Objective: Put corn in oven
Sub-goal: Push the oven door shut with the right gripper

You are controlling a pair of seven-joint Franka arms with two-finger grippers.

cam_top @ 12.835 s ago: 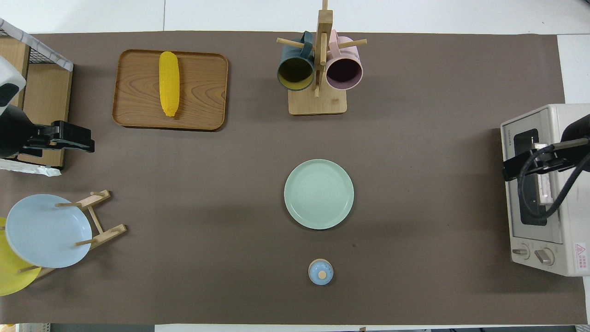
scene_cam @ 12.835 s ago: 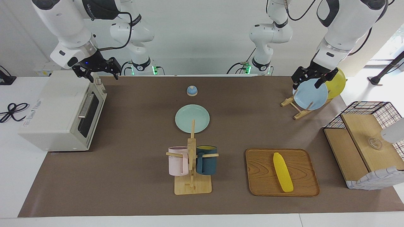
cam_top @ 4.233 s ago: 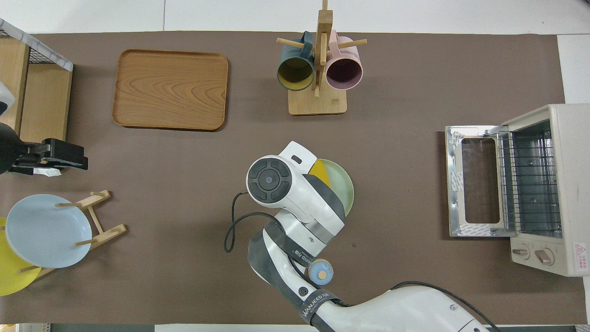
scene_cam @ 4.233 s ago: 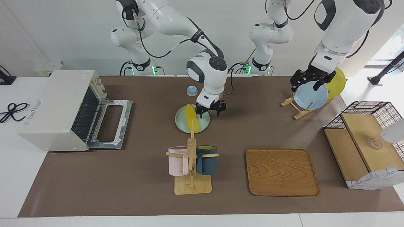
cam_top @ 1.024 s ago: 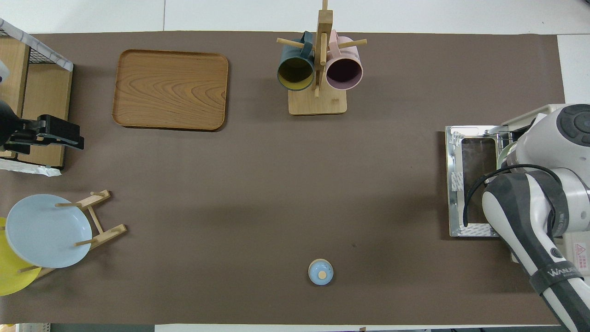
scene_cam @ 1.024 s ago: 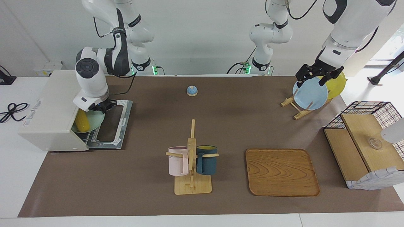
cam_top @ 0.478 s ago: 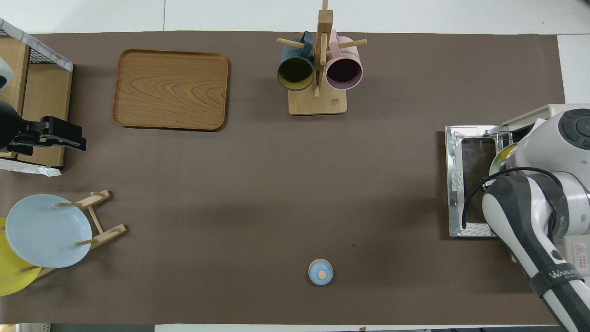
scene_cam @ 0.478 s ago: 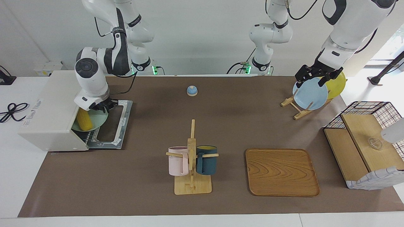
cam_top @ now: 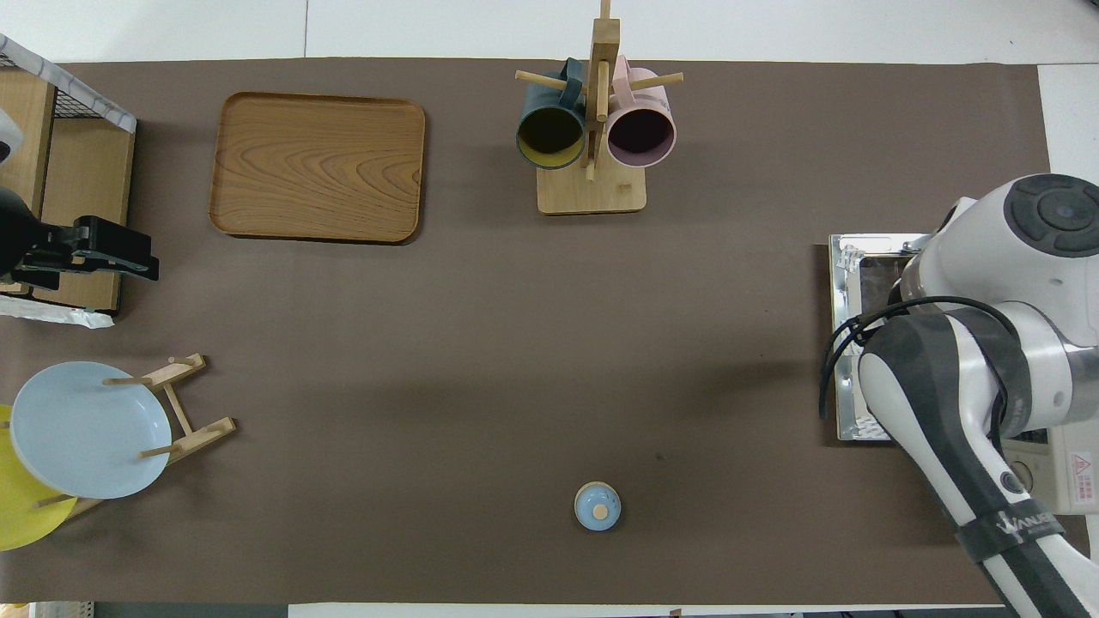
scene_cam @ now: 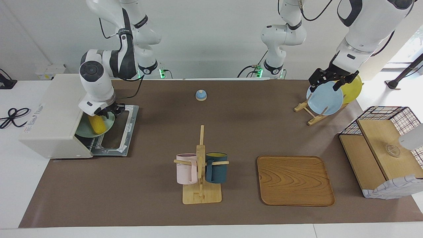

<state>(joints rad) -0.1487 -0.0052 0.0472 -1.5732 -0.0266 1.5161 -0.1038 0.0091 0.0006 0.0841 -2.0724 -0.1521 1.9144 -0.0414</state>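
The yellow corn [scene_cam: 97, 124] lies on a pale green plate [scene_cam: 83, 134] resting in the mouth of the off-white oven [scene_cam: 53, 109], part inside and part over the lowered door [scene_cam: 120, 132]. My right gripper [scene_cam: 111, 111] hangs at the plate's rim nearest the door. In the overhead view the right arm covers the corn, the plate and most of the oven [cam_top: 1073, 468]. At the left arm's end of the table my left gripper [scene_cam: 329, 82] waits open above a blue plate [scene_cam: 325, 99] in its rack, holding nothing.
A wooden mug rack [scene_cam: 201, 168] with a pink and a dark blue mug stands mid-table. Beside it lies a bare wooden tray [scene_cam: 295, 180]. A small blue bell [scene_cam: 201, 95] sits near the robots. A wire basket with wooden shelves [scene_cam: 380, 148] fills the left arm's end.
The plate with the corn has slid a little out of the oven mouth toward the door. My right gripper and arm have shifted the same way. The left arm has held still.
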